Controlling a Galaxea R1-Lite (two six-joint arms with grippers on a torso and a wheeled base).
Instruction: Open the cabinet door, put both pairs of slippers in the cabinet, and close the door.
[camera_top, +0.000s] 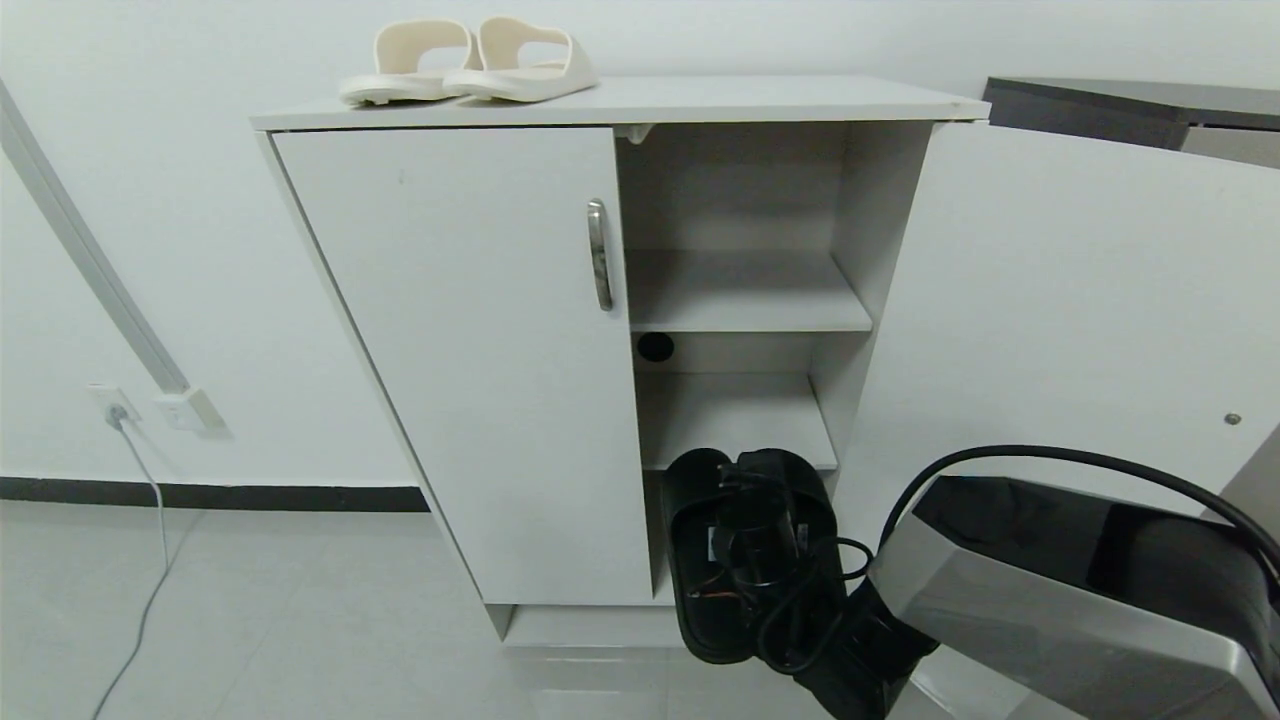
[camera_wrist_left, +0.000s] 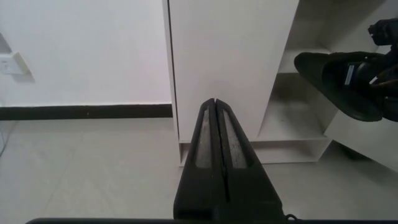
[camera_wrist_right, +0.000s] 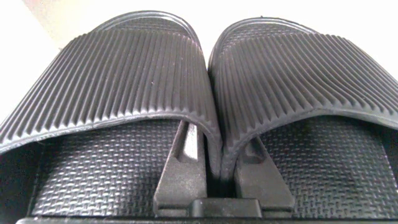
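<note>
Head view has the black slippers (camera_top: 745, 560) side by side, low down at the open side of the cabinet (camera_top: 700, 100), just in front of its bottom space and below the low shelf (camera_top: 735, 420). The right claw (camera_wrist_right: 214, 165) holds them, one finger under each strap, with the two inner strap edges pinched between. They look light, soft and bendy, like rubber; the ribbed straps should give good grip, so that is the best place to hold; a loose pinch could let one slide out. Their long way runs from the robot into the cabinet, toes first, tipped a bit; I think they can go straight in. The white slippers (camera_top: 470, 62) lie side by side on the cabinet top, at its left end; the right door (camera_top: 1060, 300) is swung open. The left claw (camera_wrist_left: 214, 143) is closed tight with nothing in it, low down, facing the closed left door.
</note>
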